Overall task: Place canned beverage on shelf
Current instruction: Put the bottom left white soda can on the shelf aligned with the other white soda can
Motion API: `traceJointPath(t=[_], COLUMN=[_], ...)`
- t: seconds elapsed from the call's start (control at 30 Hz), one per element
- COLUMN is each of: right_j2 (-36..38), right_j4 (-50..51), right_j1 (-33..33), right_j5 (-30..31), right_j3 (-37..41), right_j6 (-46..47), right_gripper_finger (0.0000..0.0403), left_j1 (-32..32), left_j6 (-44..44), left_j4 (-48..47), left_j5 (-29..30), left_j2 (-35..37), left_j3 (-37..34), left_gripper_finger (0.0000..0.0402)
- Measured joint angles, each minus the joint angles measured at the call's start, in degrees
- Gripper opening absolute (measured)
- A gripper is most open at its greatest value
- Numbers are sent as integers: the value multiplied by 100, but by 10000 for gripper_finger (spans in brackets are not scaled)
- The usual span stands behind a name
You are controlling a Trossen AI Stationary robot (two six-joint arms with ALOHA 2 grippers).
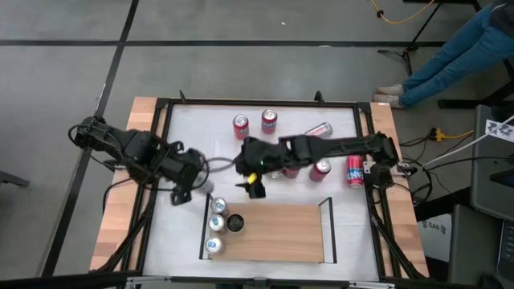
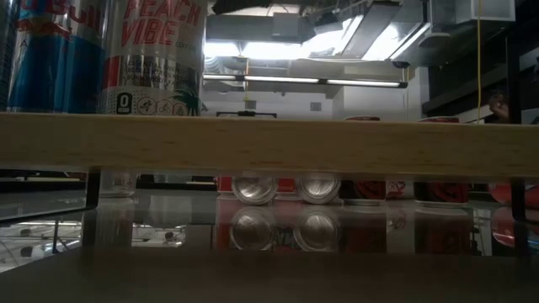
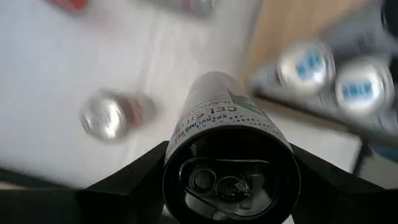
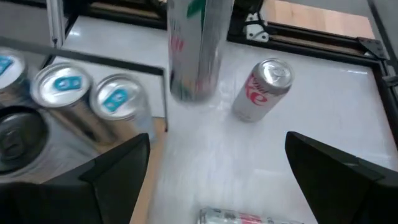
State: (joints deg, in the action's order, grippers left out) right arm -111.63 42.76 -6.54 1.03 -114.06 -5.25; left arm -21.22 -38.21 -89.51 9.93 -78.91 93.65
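Note:
A slim silver can with a black top hangs in my left gripper, which is shut on it. In the high view this gripper hovers just beyond the far left corner of the light-wood shelf. Several cans stand upright in a row at the shelf's left rail. My right gripper is open and empty; it hovers above the table off the shelf's far edge. Its wrist view shows the held can blurred ahead of it. My left gripper pinches the can between its two fingers, one finger on each side of the can's wall just below the top rim. The fingers come from above, pointing steeply down. The can hangs upright below them, its bottom end clear of the table.
Red and silver cans stand on the white table beyond the shelf, and some lie on their sides. A silver can stands near the held one. The right two thirds of the shelf are bare. A person's legs show at the far right.

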Motion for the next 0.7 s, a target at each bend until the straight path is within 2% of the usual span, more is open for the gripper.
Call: traceJointPath(t=[0.23,0.47,0.7], right_j2=[0,0,0], right_j4=[-358,-629,-807], right_j1=[440,561,548], right_j5=[-381,-425,-417], right_j3=[144,245,245], right_j6=[-119,-291,-598], right_gripper_finger=[363,363,363], left_j1=[676,1080,1138], left_j6=[981,1833,2652], left_j4=[-28,0,849], left_j5=[141,514,801], left_j2=[-3,-21,-23], left_j3=[0,0,0], left_gripper_finger=[243,243,243])
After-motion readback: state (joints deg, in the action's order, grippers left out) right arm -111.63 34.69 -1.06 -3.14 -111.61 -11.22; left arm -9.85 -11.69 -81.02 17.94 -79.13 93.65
